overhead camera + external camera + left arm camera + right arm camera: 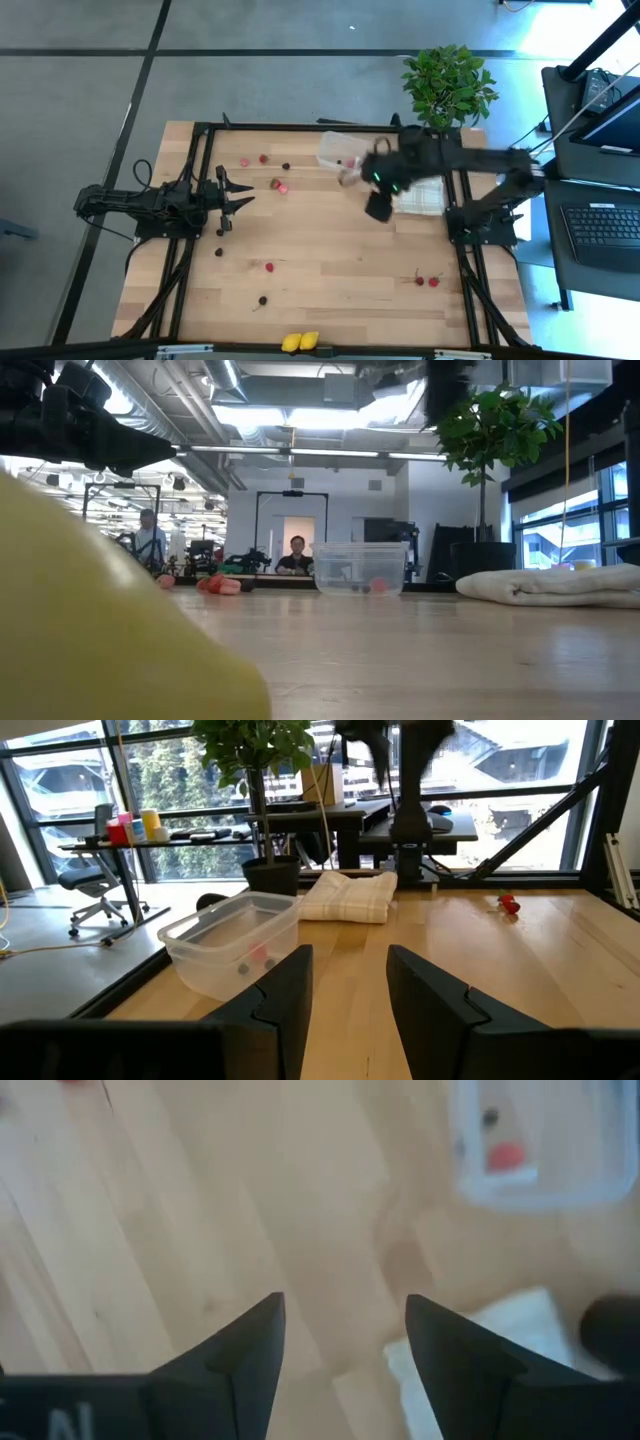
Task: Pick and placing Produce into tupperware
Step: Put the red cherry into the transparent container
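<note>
High view: tupperware (338, 150) beside right gripper (350, 180)

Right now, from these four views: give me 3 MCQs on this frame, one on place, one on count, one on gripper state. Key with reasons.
1. Where do the yellow pieces lie on the table?
A. inside the tupperware
B. on the cloth
C. at the table's near edge

2. How many yellow pieces does the high view show?
A. two
B. five
C. none

3. How does the right gripper stand?
A. shut on a berry
B. open and holding nothing
C. shut on the cloth

Key:
1. C: they sit together at the near edge, far from the tupperware and the cloth.
2. A: two lie side by side.
3. B: its wrist view shows bare wood between the spread fingers.
</note>
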